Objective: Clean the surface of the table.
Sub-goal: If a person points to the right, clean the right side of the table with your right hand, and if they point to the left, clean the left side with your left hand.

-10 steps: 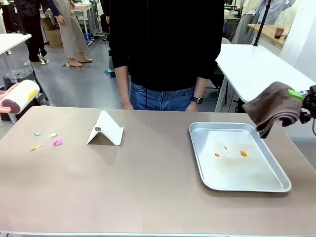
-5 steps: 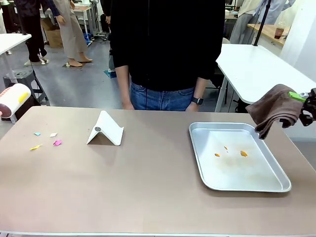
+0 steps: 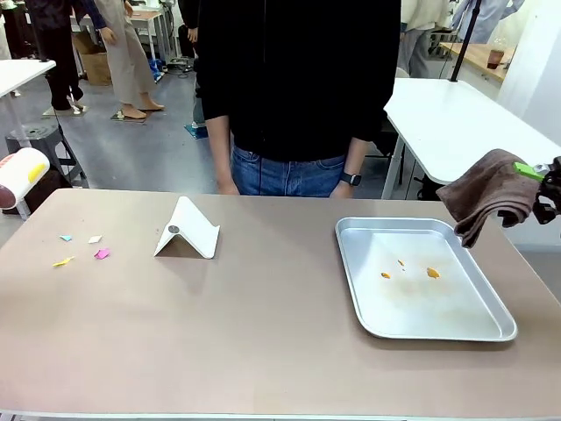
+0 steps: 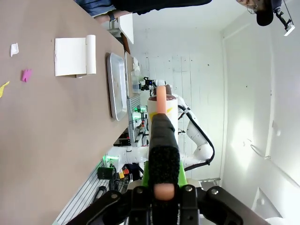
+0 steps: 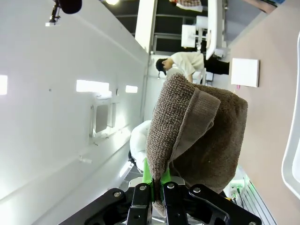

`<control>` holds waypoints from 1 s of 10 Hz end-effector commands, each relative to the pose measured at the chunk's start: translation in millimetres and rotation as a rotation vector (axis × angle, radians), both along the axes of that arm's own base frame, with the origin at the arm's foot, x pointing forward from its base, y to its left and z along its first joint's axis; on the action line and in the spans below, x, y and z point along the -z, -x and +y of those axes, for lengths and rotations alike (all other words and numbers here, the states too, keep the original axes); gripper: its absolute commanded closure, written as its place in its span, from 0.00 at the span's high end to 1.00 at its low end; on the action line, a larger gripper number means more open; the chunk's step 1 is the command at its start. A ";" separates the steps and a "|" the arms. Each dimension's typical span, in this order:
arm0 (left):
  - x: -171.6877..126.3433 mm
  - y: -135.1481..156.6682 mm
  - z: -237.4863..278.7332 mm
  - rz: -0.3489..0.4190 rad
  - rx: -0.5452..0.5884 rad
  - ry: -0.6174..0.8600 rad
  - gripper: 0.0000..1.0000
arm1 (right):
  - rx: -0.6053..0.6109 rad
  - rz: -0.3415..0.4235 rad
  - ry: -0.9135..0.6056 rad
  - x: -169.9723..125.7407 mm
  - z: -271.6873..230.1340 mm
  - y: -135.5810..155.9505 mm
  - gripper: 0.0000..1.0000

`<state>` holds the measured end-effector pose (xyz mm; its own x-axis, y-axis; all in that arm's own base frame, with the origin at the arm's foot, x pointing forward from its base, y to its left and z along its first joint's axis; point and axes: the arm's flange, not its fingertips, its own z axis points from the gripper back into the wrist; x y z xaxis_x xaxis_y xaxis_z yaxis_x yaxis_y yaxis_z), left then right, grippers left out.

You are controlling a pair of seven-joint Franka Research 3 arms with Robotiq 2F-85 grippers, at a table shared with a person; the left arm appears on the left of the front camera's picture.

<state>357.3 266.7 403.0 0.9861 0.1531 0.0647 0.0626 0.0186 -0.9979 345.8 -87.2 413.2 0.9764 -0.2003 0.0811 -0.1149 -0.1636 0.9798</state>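
The beige-brown table [image 3: 263,333] carries several small paper scraps [image 3: 83,248] near its left end, in cyan, white, yellow and pink. Off the table's left edge hangs a lint roller [image 3: 21,177] with a white sticky drum. In the left wrist view my left gripper [image 4: 163,187] is shut on the lint roller's [image 4: 161,110] handle, with the table [image 4: 51,140] to its side. At the far right my right gripper [image 3: 545,184] is shut on a brown cloth [image 3: 486,193] that droops above the tray's far right corner. The cloth [image 5: 197,136] hangs from the green pads [image 5: 149,177].
A shiny metal tray [image 3: 351,263] with a few orange crumbs lies on the right half of the table. A white folded card stand [image 3: 186,230] sits left of centre at the back. A person in a black top stands at the far edge.
The lint roller has drawn back to the left and slightly down, farther off the table's left edge. The right gripper and cloth have hardly moved.
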 end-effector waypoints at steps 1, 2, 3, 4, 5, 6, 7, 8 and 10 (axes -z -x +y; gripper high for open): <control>-2.8 4.6 -2.2 -0.012 0.000 0.010 0.00 | -0.007 -0.007 -0.012 -3.0 -4.1 0.3 0.00; -2.8 4.6 -2.2 -0.012 0.000 0.010 0.00 | -0.007 -0.007 -0.012 -3.0 -4.1 0.3 0.00; -2.8 4.6 -2.2 -0.012 0.000 0.010 0.00 | -0.007 -0.007 -0.012 -3.0 -4.1 0.3 0.00; -2.8 4.6 -2.2 -0.012 0.000 0.010 0.00 | -0.007 -0.007 -0.012 -3.0 -4.1 0.3 0.00; -2.8 4.6 -2.2 -0.012 0.000 0.010 0.00 | -0.007 -0.007 -0.012 -3.0 -4.1 0.3 0.00; -2.8 4.6 -2.2 -0.012 0.000 0.010 0.00 | -0.007 -0.007 -0.012 -3.0 -4.1 0.3 0.00; -2.8 4.6 -2.2 -0.012 0.000 0.010 0.00 | -0.007 -0.007 -0.012 -3.0 -4.1 0.3 0.00; -2.8 4.6 -2.2 -0.012 0.000 0.010 0.00 | -0.007 -0.007 -0.012 -3.0 -4.1 0.3 0.00; -2.8 4.6 -2.2 -0.012 0.000 0.010 0.00 | -0.007 -0.007 -0.012 -3.0 -4.1 0.3 0.00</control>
